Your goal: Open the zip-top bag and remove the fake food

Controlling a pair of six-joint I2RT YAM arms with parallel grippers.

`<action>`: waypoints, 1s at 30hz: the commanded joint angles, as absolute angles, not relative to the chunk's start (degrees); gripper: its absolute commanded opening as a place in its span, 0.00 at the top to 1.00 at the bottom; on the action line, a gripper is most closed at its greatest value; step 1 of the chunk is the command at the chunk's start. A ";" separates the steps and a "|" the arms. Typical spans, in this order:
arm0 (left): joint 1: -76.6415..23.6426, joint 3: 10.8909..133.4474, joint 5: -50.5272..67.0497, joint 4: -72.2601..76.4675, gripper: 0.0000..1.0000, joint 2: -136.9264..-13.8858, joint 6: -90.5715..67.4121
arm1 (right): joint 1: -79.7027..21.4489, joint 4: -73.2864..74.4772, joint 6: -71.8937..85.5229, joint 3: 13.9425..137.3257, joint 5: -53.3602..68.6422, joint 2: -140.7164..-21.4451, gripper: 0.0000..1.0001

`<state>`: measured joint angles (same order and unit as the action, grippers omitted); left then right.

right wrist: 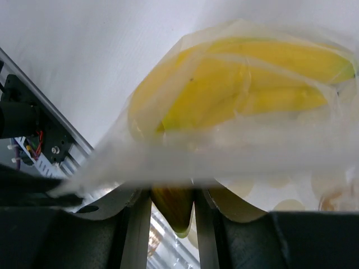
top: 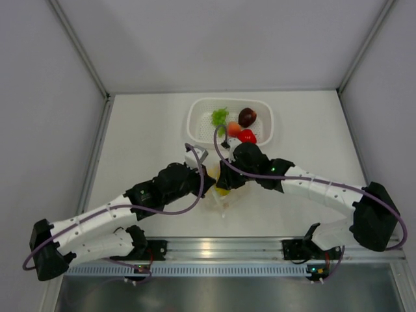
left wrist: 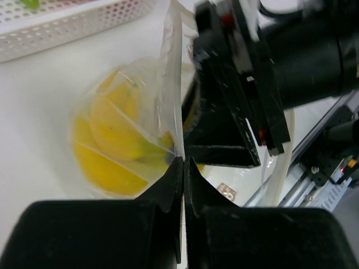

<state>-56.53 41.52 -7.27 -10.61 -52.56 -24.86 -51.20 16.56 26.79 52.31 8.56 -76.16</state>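
The zip-top bag (left wrist: 168, 67) is clear with white dots and lies between both grippers in the middle of the table (top: 224, 203). The yellow banana bunch (left wrist: 112, 134) sits in it. My left gripper (left wrist: 184, 159) is shut on the bag's thin edge. My right gripper (right wrist: 171, 193) is shut on the banana's stem end, which pokes past the blurred zip strip (right wrist: 224, 162). The rest of the banana (right wrist: 235, 84) shows through the film. The green leafy piece (top: 220, 117), maroon fruit (top: 246, 116), orange-peach fruit (top: 233, 129) and red tomato (top: 247, 136) lie in the basket.
The white perforated basket (top: 195, 120) stands at the back centre, just behind the grippers, and its wall shows in the left wrist view (left wrist: 73, 22). A metal rail (top: 208, 250) runs along the near table edge. Grey walls close in the left, right and back.
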 commanded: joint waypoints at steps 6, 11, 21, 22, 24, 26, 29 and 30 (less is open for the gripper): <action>-65.83 45.79 -14.84 -8.79 1.00 -57.83 -19.59 | -50.27 22.93 25.05 65.83 9.23 -80.07 1.00; -65.83 44.74 -30.92 -9.58 1.00 -55.64 -24.60 | -50.27 24.35 24.61 62.59 8.70 -74.46 1.00; -65.83 44.30 -36.74 -9.84 1.00 -56.42 -31.29 | -50.45 22.76 22.51 54.76 17.92 -65.57 1.00; -65.83 44.30 -37.00 -9.84 1.00 -56.77 -31.55 | -50.45 22.68 22.24 54.23 19.32 -65.04 1.00; -65.83 44.30 -37.09 -9.84 1.00 -57.30 -32.08 | -50.45 19.70 22.06 52.74 25.01 -62.94 1.00; -65.83 44.30 -37.09 -9.84 1.00 -57.48 -32.43 | -50.54 16.89 21.97 52.30 29.07 -61.53 1.00; -65.83 44.21 -36.74 -9.76 1.00 -57.57 -32.96 | -50.45 15.39 21.71 52.12 32.78 -60.12 1.00; -65.83 44.12 -36.83 -9.84 1.00 -57.48 -33.13 | -50.45 14.95 21.27 52.12 33.13 -59.68 1.00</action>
<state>-65.71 43.09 -35.48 -11.14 -57.65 -31.70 -50.48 21.89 22.87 51.40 26.33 -62.78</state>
